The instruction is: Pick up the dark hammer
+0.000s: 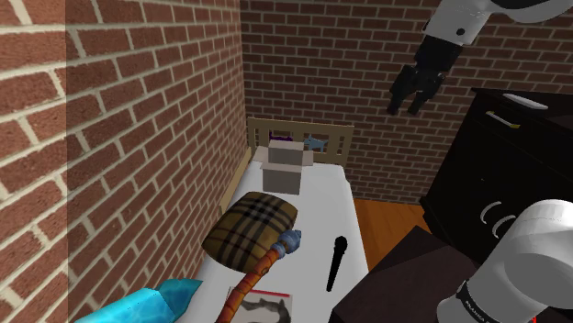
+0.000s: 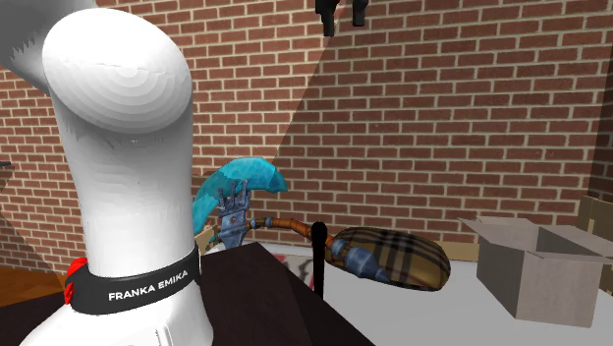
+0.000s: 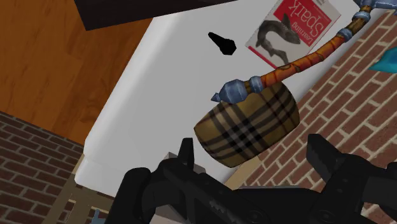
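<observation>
– So, left to right in the shoulder view?
– Plaid cushion (image 1: 252, 229), then the dark hammer (image 1: 337, 262) at the white bed's (image 1: 317, 197) stand-side edge, apparently standing on end. Rightmost, the pincer (image 1: 404, 110) hangs high above and beyond it, its 2 fingers (image 3: 326, 159) spread, pinching nothing. I'd judge a long descent comes first.

The hammer (image 1: 337, 261) is plain black all over, slim and long, with a rounded, slightly thicker top end and a narrower lower end. It sits on the white surface (image 1: 323, 197), at the near end and close to the right-hand edge in the shoulder view. In the second exterior view it looks about upright, rounded end up. Nothing touches it.
</observation>
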You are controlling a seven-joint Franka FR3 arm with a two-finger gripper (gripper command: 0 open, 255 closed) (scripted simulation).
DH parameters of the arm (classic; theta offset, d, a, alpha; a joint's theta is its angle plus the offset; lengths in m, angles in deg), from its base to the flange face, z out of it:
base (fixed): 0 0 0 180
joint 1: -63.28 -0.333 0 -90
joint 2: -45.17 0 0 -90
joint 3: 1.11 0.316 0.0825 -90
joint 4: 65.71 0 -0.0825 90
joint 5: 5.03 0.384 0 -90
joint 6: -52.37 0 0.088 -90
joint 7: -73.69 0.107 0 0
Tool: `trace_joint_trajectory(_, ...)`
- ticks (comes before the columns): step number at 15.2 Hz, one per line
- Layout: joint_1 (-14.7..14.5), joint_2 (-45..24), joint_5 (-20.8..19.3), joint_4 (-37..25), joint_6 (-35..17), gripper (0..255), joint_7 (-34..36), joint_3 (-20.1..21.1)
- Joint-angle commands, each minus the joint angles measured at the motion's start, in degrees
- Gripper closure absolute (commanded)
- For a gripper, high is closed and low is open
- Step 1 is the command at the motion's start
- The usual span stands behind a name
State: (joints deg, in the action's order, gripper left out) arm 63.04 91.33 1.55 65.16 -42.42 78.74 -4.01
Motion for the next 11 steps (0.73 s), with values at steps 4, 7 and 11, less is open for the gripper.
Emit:
trace_joint_trajectory(4,-0.4,0.6,0.2,5.9,-4.8,0,0.1,1.4)
trace_joint_trajectory(7,-0.9,0.6,0.5,11.3,-9.8,0,0.1,2.7)
trace_joint_trajectory(11,-1.7,-0.5,0.9,17.8,-16.8,0,0.3,4.6)
